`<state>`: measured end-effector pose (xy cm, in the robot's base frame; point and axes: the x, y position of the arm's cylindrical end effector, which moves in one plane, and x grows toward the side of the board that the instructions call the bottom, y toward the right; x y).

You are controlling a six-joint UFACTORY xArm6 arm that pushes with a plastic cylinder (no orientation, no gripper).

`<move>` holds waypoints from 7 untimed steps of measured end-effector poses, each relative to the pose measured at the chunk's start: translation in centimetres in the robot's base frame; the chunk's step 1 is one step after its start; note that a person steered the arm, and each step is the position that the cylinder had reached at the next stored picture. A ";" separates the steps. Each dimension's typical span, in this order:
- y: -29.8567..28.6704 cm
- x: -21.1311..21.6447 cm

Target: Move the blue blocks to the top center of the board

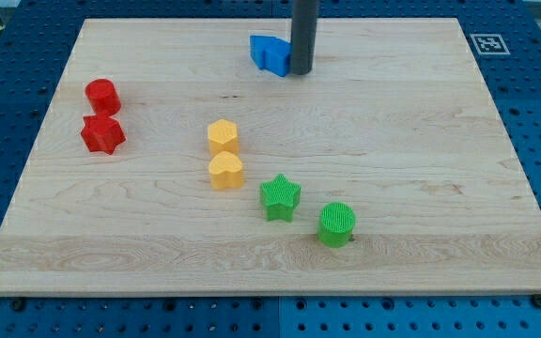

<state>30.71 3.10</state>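
Blue blocks (270, 53) sit bunched together near the view's top centre of the wooden board (421, 178), their separate shapes hard to make out. My tip (301, 71) stands just at their right side, touching or nearly so; the rod has no jaws, so there is nothing to spread or pinch. Well apart lie the red cylinder (102, 96) and red block (102, 134) at the view's left, the two yellow blocks (224, 153) mid-board, the green star (280, 197) and green cylinder (337, 224) lower down. The blues look nearly placed. Any last nudge should be short and aimed through the pair's middle, or they may split or spin aside.
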 end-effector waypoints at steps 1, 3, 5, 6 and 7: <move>-1.9 0.0; -2.6 0.0; -3.2 -0.2; -2.9 -0.2; -2.8 -0.2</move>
<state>30.47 0.35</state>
